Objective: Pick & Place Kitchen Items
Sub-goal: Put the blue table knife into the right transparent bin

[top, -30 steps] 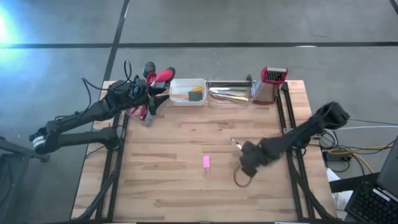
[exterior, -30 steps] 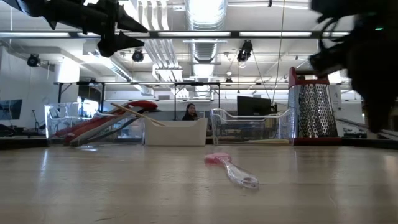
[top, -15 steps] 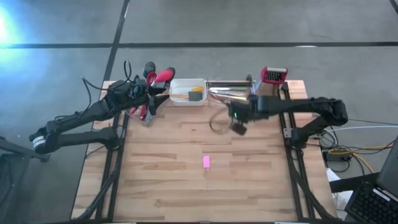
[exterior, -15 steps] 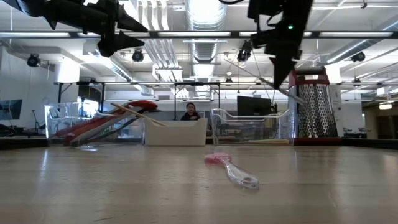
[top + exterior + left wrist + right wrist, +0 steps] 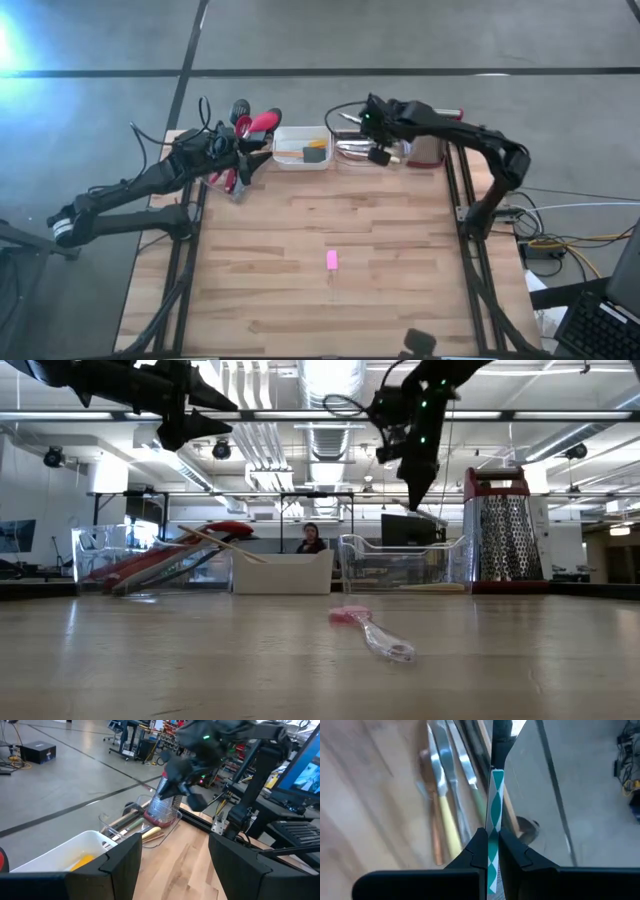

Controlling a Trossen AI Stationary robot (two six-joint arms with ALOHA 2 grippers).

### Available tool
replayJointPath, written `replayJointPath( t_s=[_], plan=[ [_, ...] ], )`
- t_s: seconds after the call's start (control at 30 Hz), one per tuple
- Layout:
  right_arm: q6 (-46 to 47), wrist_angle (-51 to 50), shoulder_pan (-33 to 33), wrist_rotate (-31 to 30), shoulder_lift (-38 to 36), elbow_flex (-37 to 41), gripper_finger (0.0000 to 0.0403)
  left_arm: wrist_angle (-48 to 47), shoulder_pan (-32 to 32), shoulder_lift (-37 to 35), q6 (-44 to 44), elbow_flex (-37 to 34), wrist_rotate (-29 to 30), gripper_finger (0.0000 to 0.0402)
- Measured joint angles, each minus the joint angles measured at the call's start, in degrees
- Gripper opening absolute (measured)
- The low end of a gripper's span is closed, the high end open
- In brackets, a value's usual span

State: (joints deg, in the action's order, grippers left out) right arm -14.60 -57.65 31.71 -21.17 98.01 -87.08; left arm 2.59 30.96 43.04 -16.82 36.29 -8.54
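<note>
Teal-patterned knife [image 5: 494, 815] — pinched, apparently, between right gripper's [image 5: 492, 845] closed jaws.

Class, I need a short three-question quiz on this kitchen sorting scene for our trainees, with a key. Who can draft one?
1. Where is the pink brush? A: in a white tray. B: on the bare tabletop. C: in a gripper.
2. True or false: the left gripper is open and empty.
3. Fill in: the right gripper, shut on a teal-and-white handle, hangs over the clear bin of ____.

Key: 1 B. 2 True. 3 knives.
</note>
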Motion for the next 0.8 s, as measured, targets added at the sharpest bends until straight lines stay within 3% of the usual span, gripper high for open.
replayJointPath(
  t_s=[0.33,0.8],
  plan=[
    [-9.48,-0.37,4.24,1.72,9.98,-1.10,0.0011,-0.02,0.04,0.01,0.18,0.00,0.01,0.0236],
    [-12.47,-1.59,5.20,2.16,18.26,-1.21,0.0011,-0.03,0.02,0.01,0.25,0.02,0.07,0.0236]
  ],
)
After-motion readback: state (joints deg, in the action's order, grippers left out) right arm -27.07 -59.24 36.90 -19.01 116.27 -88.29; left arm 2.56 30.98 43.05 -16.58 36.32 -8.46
